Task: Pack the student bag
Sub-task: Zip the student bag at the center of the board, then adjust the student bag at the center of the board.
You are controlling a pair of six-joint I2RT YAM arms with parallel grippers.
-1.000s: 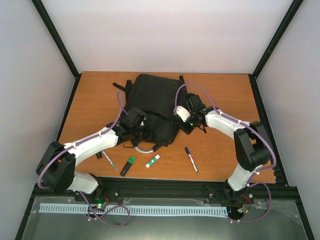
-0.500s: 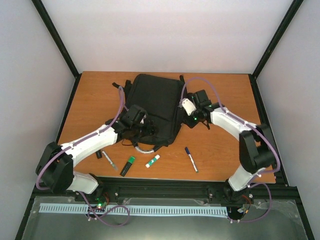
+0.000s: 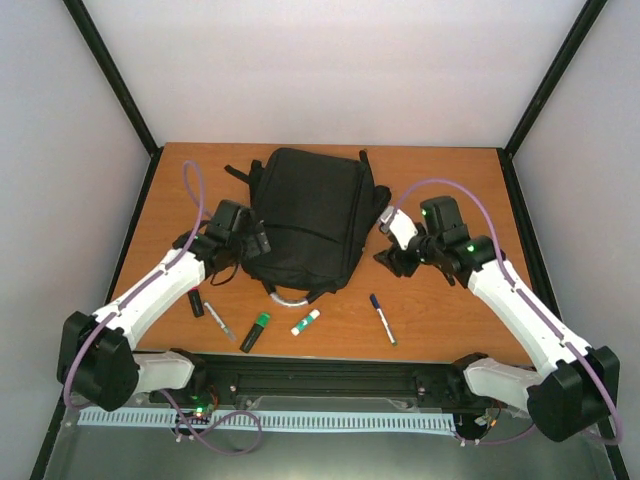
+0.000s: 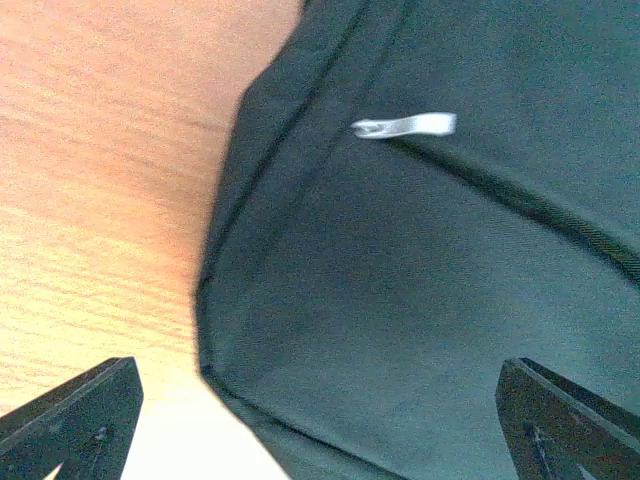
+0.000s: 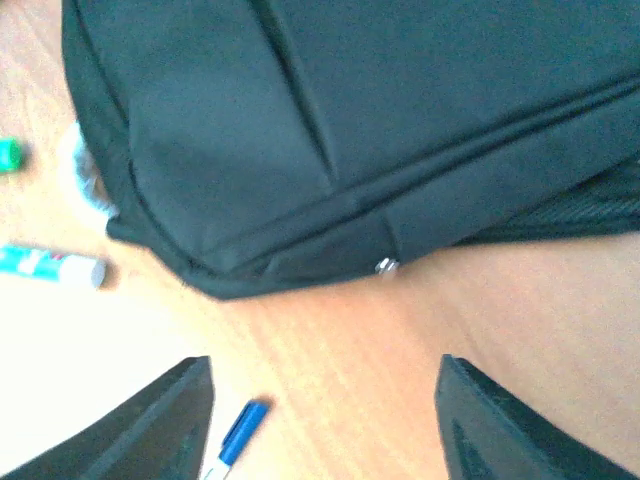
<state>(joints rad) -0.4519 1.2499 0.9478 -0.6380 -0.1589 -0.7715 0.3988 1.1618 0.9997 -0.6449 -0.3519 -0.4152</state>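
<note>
Large black fabric backpack (image 3: pixel 305 215) lies flat, apparently closed, mid-way across the orange wooden desk (image 3: pixel 455 175).
The left jaws and the right jaws flank its near corners, both spread and empty, drawing back from it; a green highlighter (image 3: pixel 256 331), white glue stick (image 3: pixel 306 322) and blue-capped pen (image 3: pixel 382 318) lie nearby, unpacked.

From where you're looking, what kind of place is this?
Probably a robot lab work cell: a wooden table boxed in by white panels, two robot arms bolted at its edge, a student bag laid out.
</note>
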